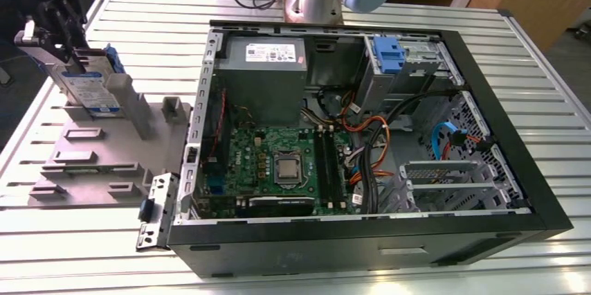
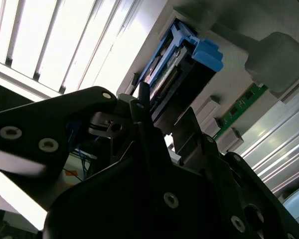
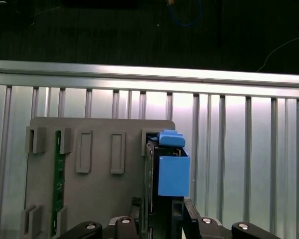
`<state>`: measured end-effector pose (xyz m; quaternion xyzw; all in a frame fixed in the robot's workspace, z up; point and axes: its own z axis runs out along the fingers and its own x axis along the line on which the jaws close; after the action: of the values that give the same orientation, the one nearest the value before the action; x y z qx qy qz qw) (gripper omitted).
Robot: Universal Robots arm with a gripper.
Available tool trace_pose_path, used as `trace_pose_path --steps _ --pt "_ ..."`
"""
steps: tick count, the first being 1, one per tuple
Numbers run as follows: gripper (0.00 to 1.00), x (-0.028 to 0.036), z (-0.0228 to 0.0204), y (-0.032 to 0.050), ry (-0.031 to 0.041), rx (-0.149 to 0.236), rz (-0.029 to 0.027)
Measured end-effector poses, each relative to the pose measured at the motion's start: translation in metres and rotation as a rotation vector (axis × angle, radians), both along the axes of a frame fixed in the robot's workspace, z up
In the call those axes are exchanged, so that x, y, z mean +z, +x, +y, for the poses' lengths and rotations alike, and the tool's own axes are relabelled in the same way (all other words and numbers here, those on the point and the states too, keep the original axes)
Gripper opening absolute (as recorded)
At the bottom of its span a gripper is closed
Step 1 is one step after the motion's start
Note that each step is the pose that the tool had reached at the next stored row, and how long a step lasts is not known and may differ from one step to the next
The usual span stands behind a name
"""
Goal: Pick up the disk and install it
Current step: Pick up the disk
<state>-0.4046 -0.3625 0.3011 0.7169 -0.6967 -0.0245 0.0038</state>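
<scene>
Shows the pincer (image 1: 65, 49) lowered onto the top edge of the disk (image 1: 90, 87), which stands on edge directly beneath it in a slot of a grey holder (image 1: 93, 163). Cannot tell whether clamped on the disk or merely set around it. Places the open computer case (image 1: 544, 212) and its drive cage (image 1: 430, 56) well apart from the pincer, across the table. Reads as an early stage: grasp at most begun, disk not lifted clear, installation not yet done.
</scene>
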Motion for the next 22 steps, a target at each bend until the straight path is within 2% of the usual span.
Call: trace_pose_path --steps 8,10,11,22 --pt "0.45 -0.0002 0.0000 0.0000 0.0001 0.000 0.0000" --pt "0.43 -0.0002 0.0000 0.0000 0.0000 0.000 0.0000" --pt "0.36 -0.0002 0.0000 0.0000 0.0001 0.000 0.0000" --pt "0.35 -0.0004 0.0000 0.0000 0.0000 0.000 0.0000"
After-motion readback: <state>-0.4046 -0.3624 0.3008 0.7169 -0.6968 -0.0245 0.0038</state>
